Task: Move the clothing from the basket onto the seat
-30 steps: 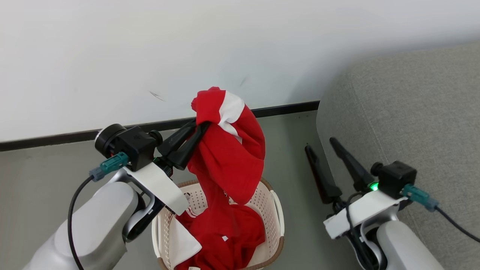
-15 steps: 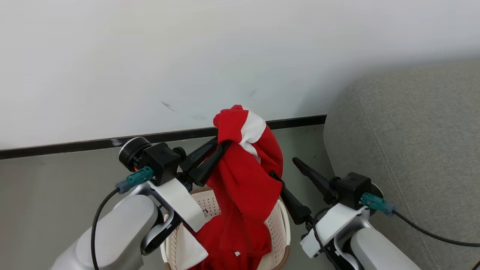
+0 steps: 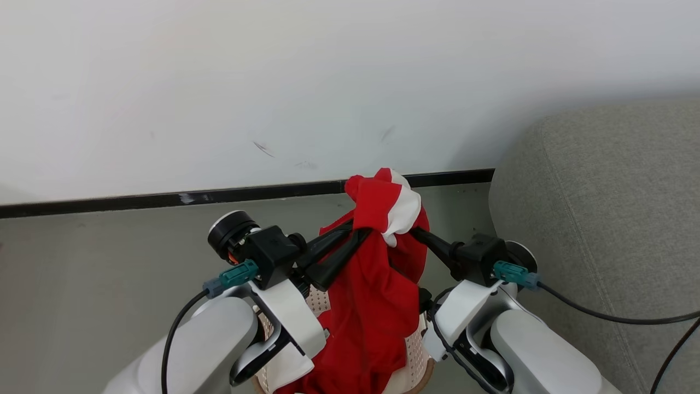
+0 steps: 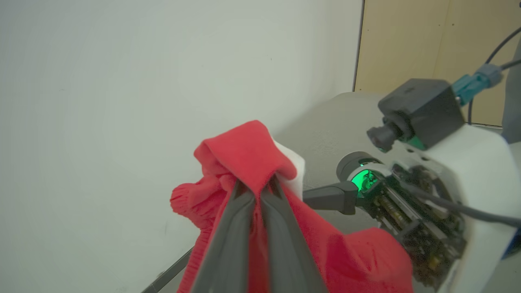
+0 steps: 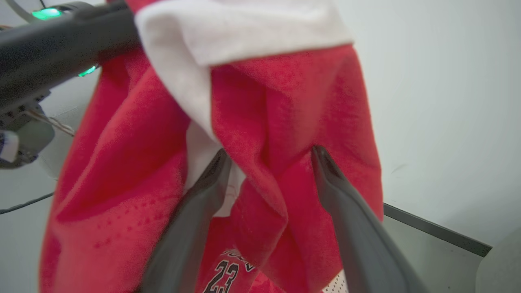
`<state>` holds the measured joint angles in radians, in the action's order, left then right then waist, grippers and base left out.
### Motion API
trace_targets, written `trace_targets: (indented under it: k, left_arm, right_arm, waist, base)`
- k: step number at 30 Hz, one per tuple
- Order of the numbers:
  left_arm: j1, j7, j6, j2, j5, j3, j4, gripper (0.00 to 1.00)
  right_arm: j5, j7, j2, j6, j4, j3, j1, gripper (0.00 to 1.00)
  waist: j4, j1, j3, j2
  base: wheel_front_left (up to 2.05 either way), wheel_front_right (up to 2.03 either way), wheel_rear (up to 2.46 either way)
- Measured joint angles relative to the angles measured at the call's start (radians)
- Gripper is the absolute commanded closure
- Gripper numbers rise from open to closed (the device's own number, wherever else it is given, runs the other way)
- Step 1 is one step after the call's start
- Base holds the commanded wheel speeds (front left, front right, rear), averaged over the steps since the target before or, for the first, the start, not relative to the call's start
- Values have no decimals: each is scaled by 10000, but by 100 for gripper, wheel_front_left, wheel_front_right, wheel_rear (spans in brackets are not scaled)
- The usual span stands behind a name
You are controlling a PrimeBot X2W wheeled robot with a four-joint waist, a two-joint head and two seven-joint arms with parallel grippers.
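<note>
Red-and-white clothing (image 3: pixel 377 295) hanging in a bunch over the cream basket (image 3: pixel 413 350), its top fold clenched in the jaws of the left gripper (image 3: pixel 361 234), right gripper (image 5: pixel 270 152) jaws spread apart around a hanging fold, grey-green seat (image 3: pixel 601 219) at right, white wall (image 3: pixel 273 82) behind.

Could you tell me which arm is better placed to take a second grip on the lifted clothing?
The right pincer, probably: open, with a fold of the clothing between its fingers, while the left pincer is shut on the top.
</note>
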<state>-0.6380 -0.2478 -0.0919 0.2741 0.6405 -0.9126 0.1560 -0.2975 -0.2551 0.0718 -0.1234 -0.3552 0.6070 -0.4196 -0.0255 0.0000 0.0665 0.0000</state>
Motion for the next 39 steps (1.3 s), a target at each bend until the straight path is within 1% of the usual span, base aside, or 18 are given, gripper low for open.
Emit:
trace_targets:
  k: [8,10,11,12,13,23,28,36,37,38,39]
  left_arm:
    - [1,12,-6,-100,-4,-194,-23,100]
    - [1,12,-79,-113,-4,-215,-23,100]
    - [1,12,-79,-113,-2,-221,-25,100]
    - [1,12,-79,-115,-2,-221,-25,100]
    - [1,12,-79,-115,-2,-221,-25,100]
    - [81,12,-88,-56,79,-148,121,100]
    - [191,12,-86,150,211,21,376,100]
    - [334,12,-77,144,282,54,468,100]
    - [335,12,-77,144,282,50,487,67]
    - [337,12,-77,146,282,48,506,52]
    - [340,12,-77,150,282,46,518,16]
  right_arm:
    - [-17,0,0,0,-497,414,-429,0]
    - [-19,0,0,0,-662,518,-500,0]
    - [-44,0,0,0,-740,531,-577,21]
    - [-128,0,0,0,-765,525,-645,67]
    - [-196,0,0,0,-784,527,-704,100]
    - [-506,0,-12,0,-859,433,-816,100]
    - [-623,0,-17,0,-834,82,-805,100]
    - [-880,0,-27,0,-512,-591,-770,100]
    - [-878,0,-29,0,-443,-665,-770,100]
    - [-878,0,-33,0,-395,-746,-771,100]
    - [-878,0,-31,0,-362,-813,-770,100]
  waist:
    - [194,0,77,0]
    - [235,0,96,0]
    - [255,0,103,0]
    - [273,0,110,0]
    - [290,0,116,0]
    - [315,0,109,0]
    - [250,0,92,0]
    - [88,0,64,0]
    - [71,0,59,0]
    - [53,0,54,0]
    - [36,0,49,0]
  base:
    - [0,0,0]
    - [0,0,0]
    - [0,0,0]
    - [0,0,0]
    - [0,0,0]
    - [0,0,0]
    - [0,0,0]
    - [0,0,0]
    - [0,0,0]
    - [0,0,0]
    - [0,0,0]
